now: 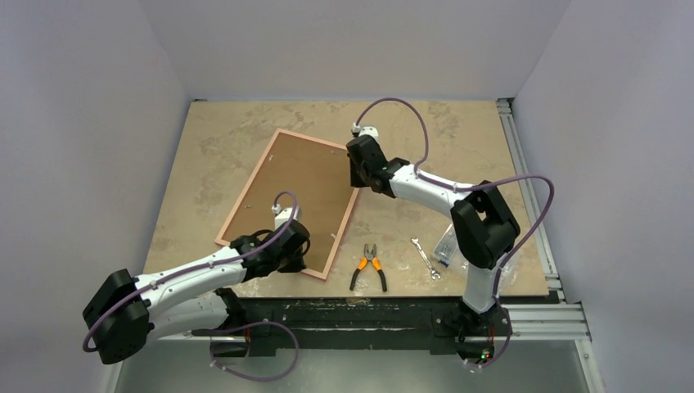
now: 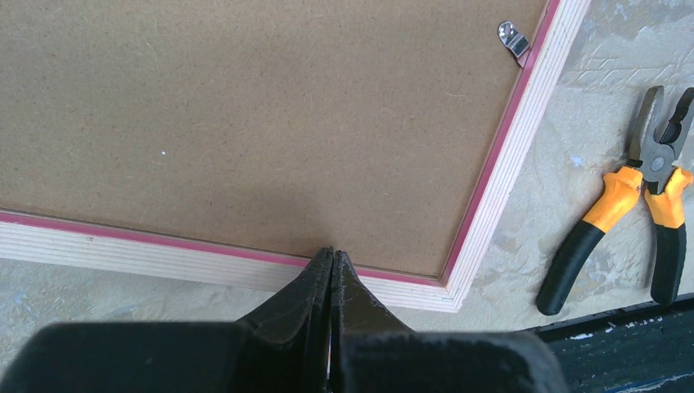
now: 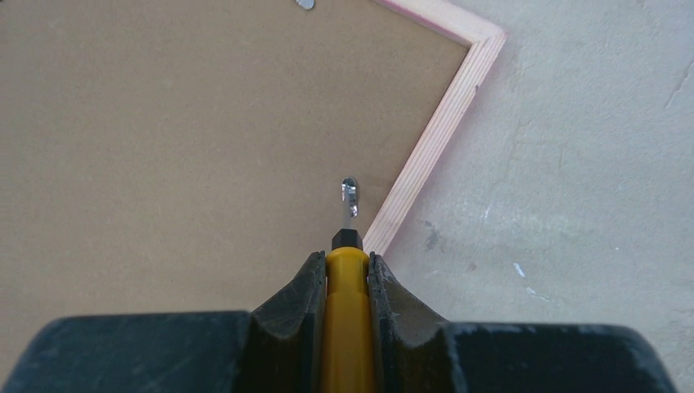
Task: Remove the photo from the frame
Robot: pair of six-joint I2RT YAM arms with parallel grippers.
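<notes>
The frame [image 1: 295, 192] lies face down on the table, its brown backing board [image 2: 245, 123] up and its pale wooden edge with a pink lip around it. The photo is hidden. My left gripper [image 2: 331, 255] is shut with nothing between its fingers, its tips on the frame's near edge close to the near right corner [image 1: 293, 255]. My right gripper [image 3: 344, 258] is shut on a yellow-handled screwdriver [image 3: 348, 311]. The screwdriver's thin blade reaches a small metal clip [image 3: 349, 196] on the board beside the frame's right edge [image 1: 360, 176].
Orange-handled pliers [image 1: 368, 266] lie on the table just right of the frame's near corner, also in the left wrist view [image 2: 630, 221]. A small wrench [image 1: 425, 258] and a clear plastic bag [image 1: 446, 246] lie further right. Another metal clip [image 2: 514, 41] sits on the frame's right side.
</notes>
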